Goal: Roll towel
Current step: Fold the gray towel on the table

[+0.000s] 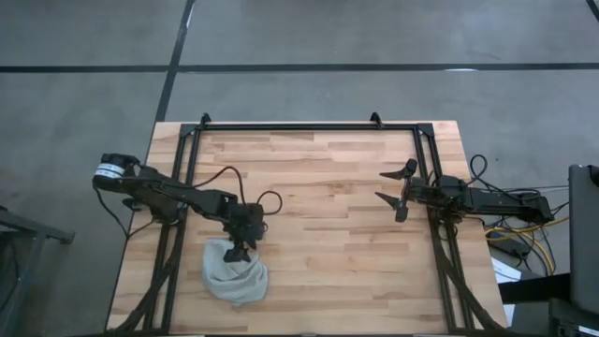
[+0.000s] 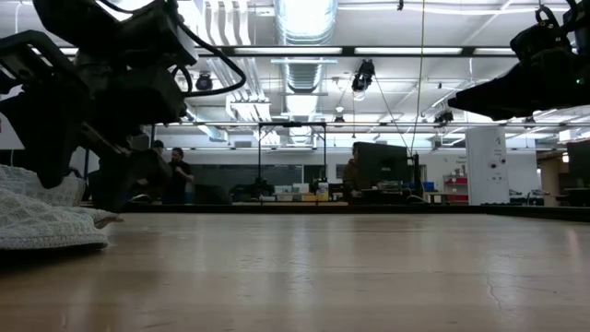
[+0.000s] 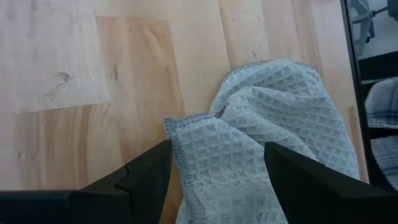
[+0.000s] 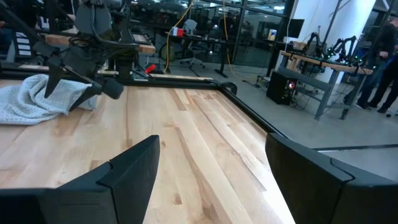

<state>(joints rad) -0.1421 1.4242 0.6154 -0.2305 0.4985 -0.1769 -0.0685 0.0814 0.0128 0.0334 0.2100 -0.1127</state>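
The towel (image 1: 234,274) is seen crumpled in a heap near the table's (image 1: 318,187) front-left corner, not rolled. The left gripper (image 1: 240,251) is positioned right over the heap's upper edge, jaws spread wide, one towel corner lying between the fingers (image 3: 146,177); nothing is gripped. The right gripper (image 1: 397,192) is held at the table's right side, well apart from the towel, jaws wide, empty.
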